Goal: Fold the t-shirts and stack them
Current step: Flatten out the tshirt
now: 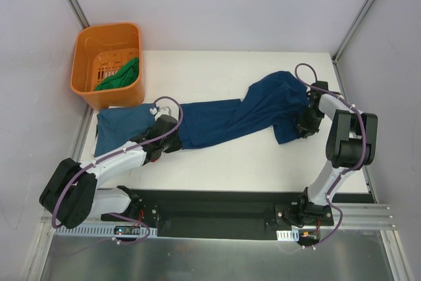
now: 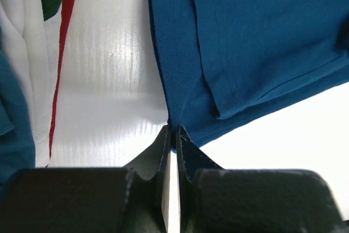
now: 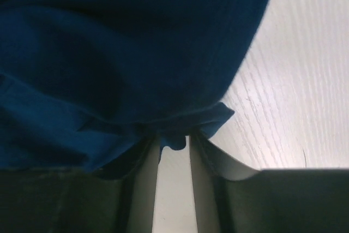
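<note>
White table [image 1: 223,70] is left bare beyond and before the stretched blue t-shirt [image 1: 223,122], whose edge is clamped by the left gripper [image 2: 173,135] while the right gripper [image 3: 174,140] is closing on it.

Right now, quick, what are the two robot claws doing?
Left gripper: closed, pinching the blue t-shirt by its edge.
Right gripper: closing on the same shirt at its other end.

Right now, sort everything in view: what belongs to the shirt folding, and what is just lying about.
Belongs to the job:
blue shirt, held by left gripper, with right gripper closing on it
folded shirt pile
green shirt

Just lying about:
orange basket, holding the green shirt
</note>
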Motion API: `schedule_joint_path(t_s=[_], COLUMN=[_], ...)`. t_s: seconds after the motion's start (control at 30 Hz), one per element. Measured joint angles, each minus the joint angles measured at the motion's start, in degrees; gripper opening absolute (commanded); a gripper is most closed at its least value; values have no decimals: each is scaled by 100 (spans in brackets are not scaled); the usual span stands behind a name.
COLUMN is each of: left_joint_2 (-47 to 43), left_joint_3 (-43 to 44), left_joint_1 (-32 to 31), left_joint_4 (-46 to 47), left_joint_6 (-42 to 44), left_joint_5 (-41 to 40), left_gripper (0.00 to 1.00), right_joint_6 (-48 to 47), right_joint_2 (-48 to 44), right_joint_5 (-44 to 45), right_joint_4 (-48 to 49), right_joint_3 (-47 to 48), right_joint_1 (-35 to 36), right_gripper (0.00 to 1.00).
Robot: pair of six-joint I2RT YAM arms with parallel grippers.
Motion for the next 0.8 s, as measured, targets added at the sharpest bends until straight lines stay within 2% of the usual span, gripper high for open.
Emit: schedule_joint_path(t_s=[0.07, 0.1, 0.23, 0.4, 0.5, 0.6, 0.7, 0.8], left_joint_2=[0, 0, -31, -313, -719, -1401, -2144, -2927], left_joint_3=[9, 11, 13, 13, 13, 11, 15, 59], left_joint_1=[0, 0, 0, 0, 0, 0, 0, 0], left_joint_4=[-2, 4, 9, -2, -11, -7, -13, -68], left_joint_6=[0, 0, 2, 11, 46, 79, 103, 109], left_joint_5=[11, 17, 52, 103, 256, 476, 726, 966], left_gripper=[0, 0, 0, 0, 0, 0, 0, 0], right_joint_6=[-87, -136, -149, 68, 291, 448, 522, 542], right_joint_2=[90, 98, 2, -597, -1574, -2883, -4168, -5226], right_joint_5=[-168, -212, -358, -632, -688, -667, -621, -501], right_joint_4=[-15, -9, 111, 442, 317, 114, -160, -649], right_joint_3=[103, 109, 9, -619, -1075, -1141, -957, -302], right_joint_1=[-7, -17, -61, -31, 2, 7, 7, 7], right_gripper=[3, 1, 1, 1, 1, 1, 1, 1])
